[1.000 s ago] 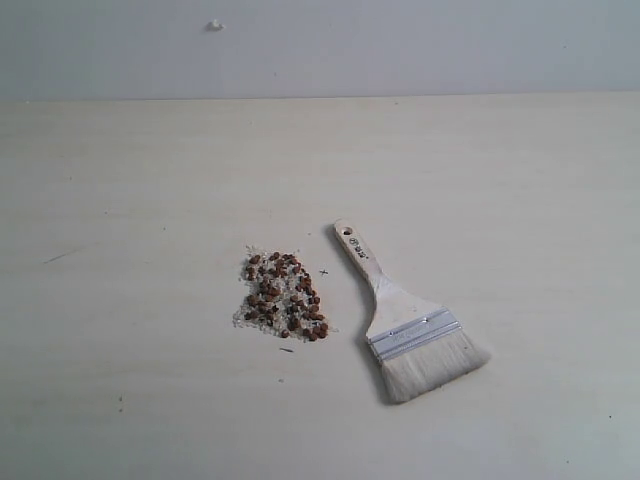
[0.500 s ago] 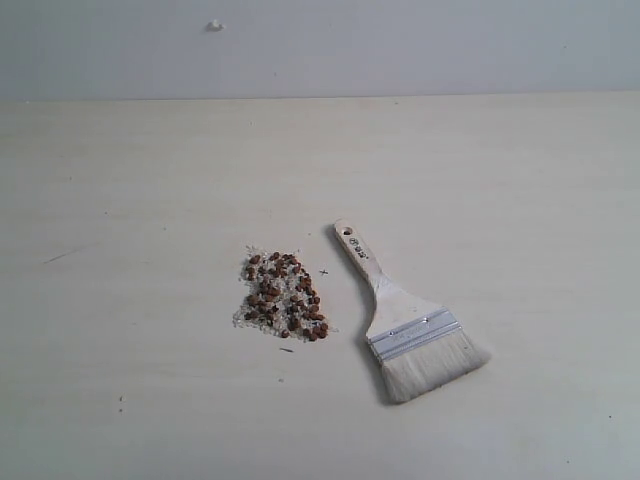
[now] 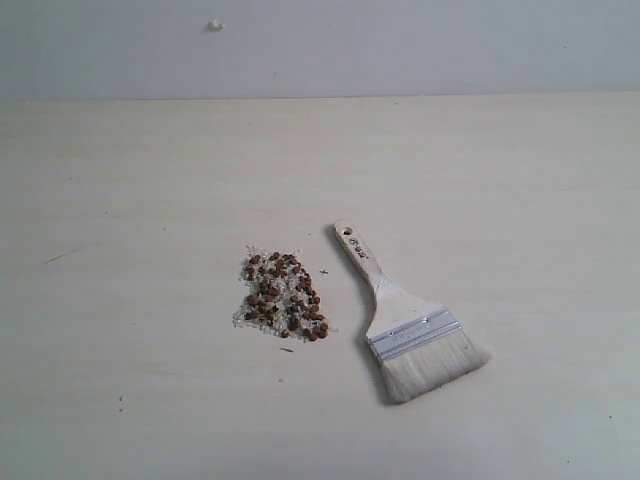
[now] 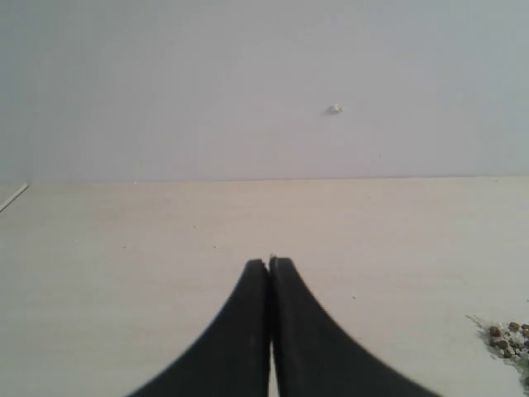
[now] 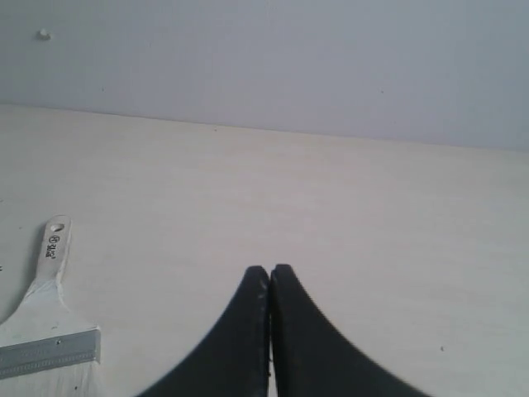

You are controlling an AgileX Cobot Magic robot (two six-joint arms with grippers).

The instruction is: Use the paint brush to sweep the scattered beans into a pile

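The reddish-brown beans (image 3: 284, 294) lie with white grains in one small dense pile at the table's middle; its edge also shows in the left wrist view as beans (image 4: 506, 337). The paint brush (image 3: 404, 320) lies flat just right of the pile, handle hole toward the back, off-white bristles toward the front; its handle and ferrule appear as the paint brush (image 5: 45, 314) in the right wrist view. Neither arm shows in the exterior view. My left gripper (image 4: 269, 263) is shut and holds nothing. My right gripper (image 5: 269, 270) is shut on nothing too, away from the brush.
The pale wooden table (image 3: 150, 180) meets a plain grey wall (image 3: 400, 45) at the back. A small white speck (image 3: 214, 25) sits on the wall. A few faint dark marks dot the table near the front left.
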